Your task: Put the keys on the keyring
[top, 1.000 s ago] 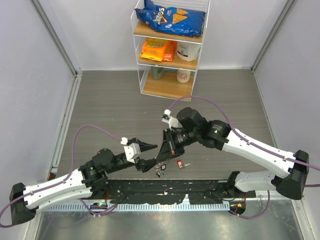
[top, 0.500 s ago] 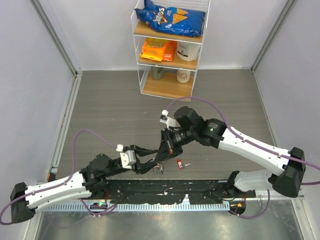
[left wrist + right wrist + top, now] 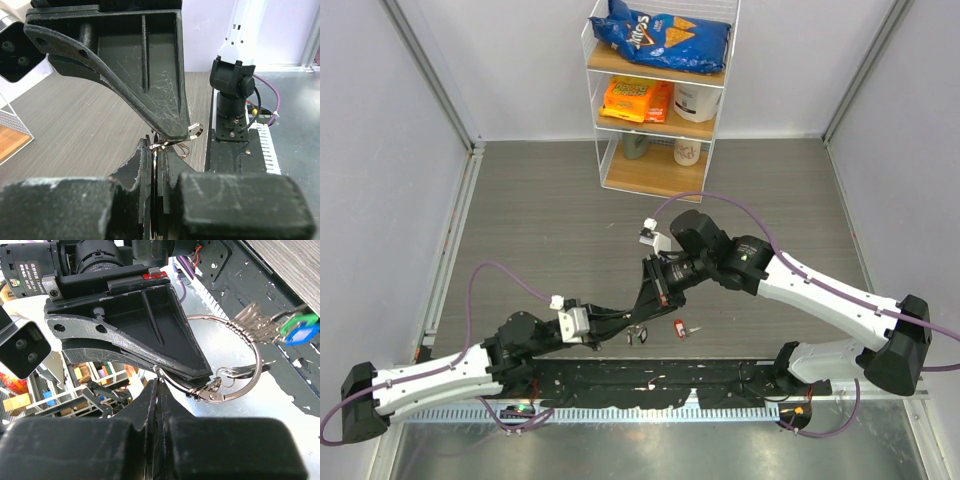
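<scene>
Grey wood-grain table is stretching back to pale walls, where one white wire shelf unit with three shelves is standing. A blue bag reading "Doritos" is lying on the top shelf, one orange packet whose lettering is too small to read is sitting beside a white tub on the middle shelf, and two cups are sitting on the bottom shelf. Two arms are reaching in from the near edge and meeting just in front of their bases. From the left, the left gripper is pinching its two fingers almost together on the thin wire of the keyring. That single silver ring is hanging between the two grippers, well above the near edge of the table. It is carrying a bunch of silver blades, too bunched to count, with one green key and one blue key at the outer side. Just right of the ring, one red key is lying loose on the table, apart from both grippers. Coming down from the right, the right gripper is pressing its fingers together on the ring's wire, close to the left gripper's tips.
</scene>
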{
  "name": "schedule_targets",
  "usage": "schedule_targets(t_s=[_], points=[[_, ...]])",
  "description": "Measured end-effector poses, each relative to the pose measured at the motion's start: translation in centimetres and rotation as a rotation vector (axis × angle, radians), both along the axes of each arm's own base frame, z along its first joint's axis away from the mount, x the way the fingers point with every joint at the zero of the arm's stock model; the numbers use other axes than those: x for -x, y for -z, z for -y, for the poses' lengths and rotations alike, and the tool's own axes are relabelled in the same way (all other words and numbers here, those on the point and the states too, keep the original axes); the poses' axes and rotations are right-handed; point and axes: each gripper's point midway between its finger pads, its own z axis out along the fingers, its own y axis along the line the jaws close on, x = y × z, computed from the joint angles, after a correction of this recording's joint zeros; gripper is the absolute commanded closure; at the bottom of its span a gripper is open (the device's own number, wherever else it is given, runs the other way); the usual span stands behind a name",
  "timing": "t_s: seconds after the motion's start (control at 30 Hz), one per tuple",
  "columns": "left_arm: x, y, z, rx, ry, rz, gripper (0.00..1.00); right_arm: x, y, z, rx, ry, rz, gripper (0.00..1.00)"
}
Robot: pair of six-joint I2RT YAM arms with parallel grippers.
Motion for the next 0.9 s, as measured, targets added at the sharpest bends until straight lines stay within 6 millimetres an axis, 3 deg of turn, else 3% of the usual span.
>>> schedule_targets(t_s=[0.27, 0.6, 0.9], points=[[-0.1, -0.3, -0.4, 0.014, -0.014, 0.002, 1.00, -0.1, -0.4, -0.2, -0.022, -0.006, 0.012, 0.67], [0.1, -1.4, -0.9, 0.051, -0.019, 0.013, 1.00, -1.1, -2.3, 0.3, -0.011, 0.011, 0.115, 0.62], [-0.8, -1.8, -1.2, 0.059, -0.070, -0.055, 1.00, -2.7, -5.5, 3.0, -0.040, 0.059, 0.419, 0.59]])
